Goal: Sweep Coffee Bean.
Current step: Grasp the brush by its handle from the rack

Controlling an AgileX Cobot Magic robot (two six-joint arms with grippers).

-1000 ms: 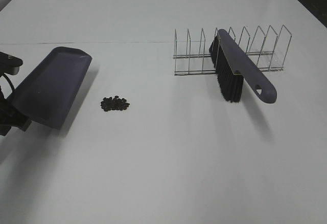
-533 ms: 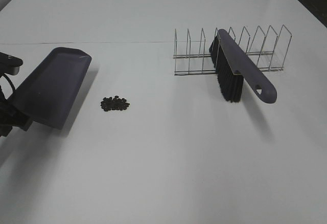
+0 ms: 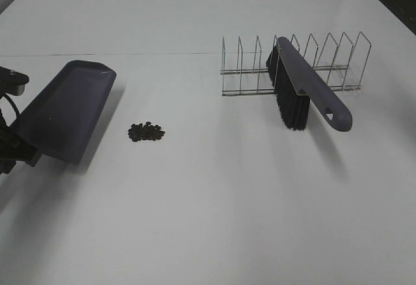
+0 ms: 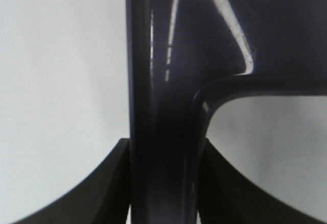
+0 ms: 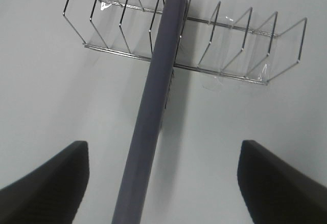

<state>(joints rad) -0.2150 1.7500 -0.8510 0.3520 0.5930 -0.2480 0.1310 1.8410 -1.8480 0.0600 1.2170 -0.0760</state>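
While my left gripper (image 4: 163,183) pinches dustpan (image 3: 65,109), right gripper (image 5: 163,152) — spread — hangs over brush (image 5: 153,111), handle still well below fingers (image 5: 46,183).

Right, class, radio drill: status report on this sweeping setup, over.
Left end effector shut on dustpan handle. Right end effector open above brush, which leans in wire rack. Coffee beans in one pile, unswept. Nothing between pan and pile.

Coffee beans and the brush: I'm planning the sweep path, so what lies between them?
Nothing. In the exterior high view, the stretch of white table from the coffee beans to the brush is bare.
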